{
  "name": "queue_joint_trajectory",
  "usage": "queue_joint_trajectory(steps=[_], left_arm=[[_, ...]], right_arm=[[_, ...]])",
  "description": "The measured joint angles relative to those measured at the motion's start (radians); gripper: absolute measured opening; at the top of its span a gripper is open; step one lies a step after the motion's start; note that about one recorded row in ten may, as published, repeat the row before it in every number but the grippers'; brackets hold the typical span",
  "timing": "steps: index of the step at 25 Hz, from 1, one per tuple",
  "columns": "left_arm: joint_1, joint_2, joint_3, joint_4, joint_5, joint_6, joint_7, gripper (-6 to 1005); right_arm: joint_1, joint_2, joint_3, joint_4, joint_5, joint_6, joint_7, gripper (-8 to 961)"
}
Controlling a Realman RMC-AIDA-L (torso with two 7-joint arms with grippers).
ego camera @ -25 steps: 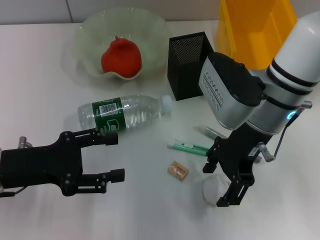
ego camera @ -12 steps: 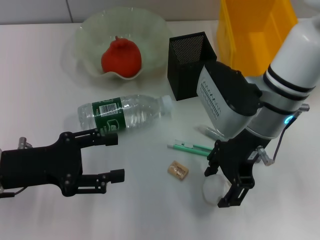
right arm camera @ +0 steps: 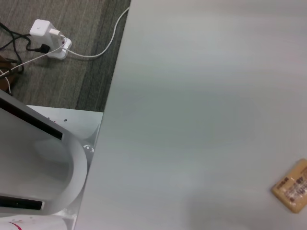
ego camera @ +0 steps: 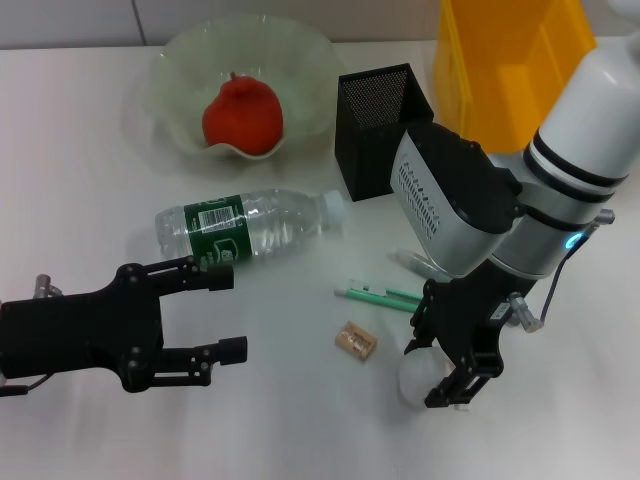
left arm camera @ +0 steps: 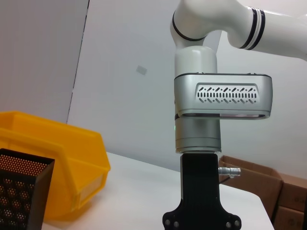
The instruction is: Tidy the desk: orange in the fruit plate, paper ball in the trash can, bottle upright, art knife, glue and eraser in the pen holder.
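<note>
White surface [ego camera: 80,130] in the head view: red-orange fruit [ego camera: 241,113] already in the wavy green bowl [ego camera: 180,60]; clear bottle [ego camera: 245,227] lying down. Right pincer [ego camera: 440,368] straddles the crumpled paper ball [ego camera: 415,377], clamping unclear; left pincer [ego camera: 215,315] apart, idle. Left wrist: yellow bin [left arm camera: 57,158], black mesh cup [left arm camera: 21,191] waiting. Right wrist: tan eraser [right arm camera: 291,185] loose.

Bright, even overhead light; soft shadows on the desk [ego camera: 90,180], sharp focus.

The head camera looked down from above on the desk [ego camera: 300,430]. The left wrist camera sat low, facing level across it toward the trash can [left arm camera: 53,158] and pen holder [left arm camera: 21,194], both shared with the head view. The right wrist camera pointed steeply down, close to the eraser [right arm camera: 292,186] by the desk's edge.
</note>
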Motion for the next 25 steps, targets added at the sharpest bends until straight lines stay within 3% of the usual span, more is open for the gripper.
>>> queue_joint_trajectory(steps=[11,12,15,18,22,25], left_arm=[[0.003,0.000,-0.002,0.003,0.000,0.000,0.000,813],[0.003,0.000,-0.002,0.003,0.000,0.000,0.000,813],[0.001,0.000,-0.002,0.004,-0.001,0.000,0.000,813],[-0.001,0.000,-0.006,0.004,-0.002,0.000,0.000,812],[-0.005,-0.001,-0.029,0.000,-0.003,0.002,0.000,812],[-0.005,-0.005,-0.030,-0.002,-0.006,0.004,0.000,812]], right_arm=[[-0.009,-0.002,0.033,-0.007,0.017,-0.015,-0.009,546],[-0.016,-0.003,0.057,-0.011,0.027,-0.023,-0.017,546],[-0.075,-0.007,0.299,-0.044,0.081,-0.091,-0.112,547],[-0.088,-0.008,0.337,-0.045,0.092,-0.098,-0.132,547],[-0.187,-0.009,0.516,-0.033,0.193,-0.110,-0.271,547],[-0.226,-0.009,0.566,-0.019,0.252,-0.109,-0.322,547]])
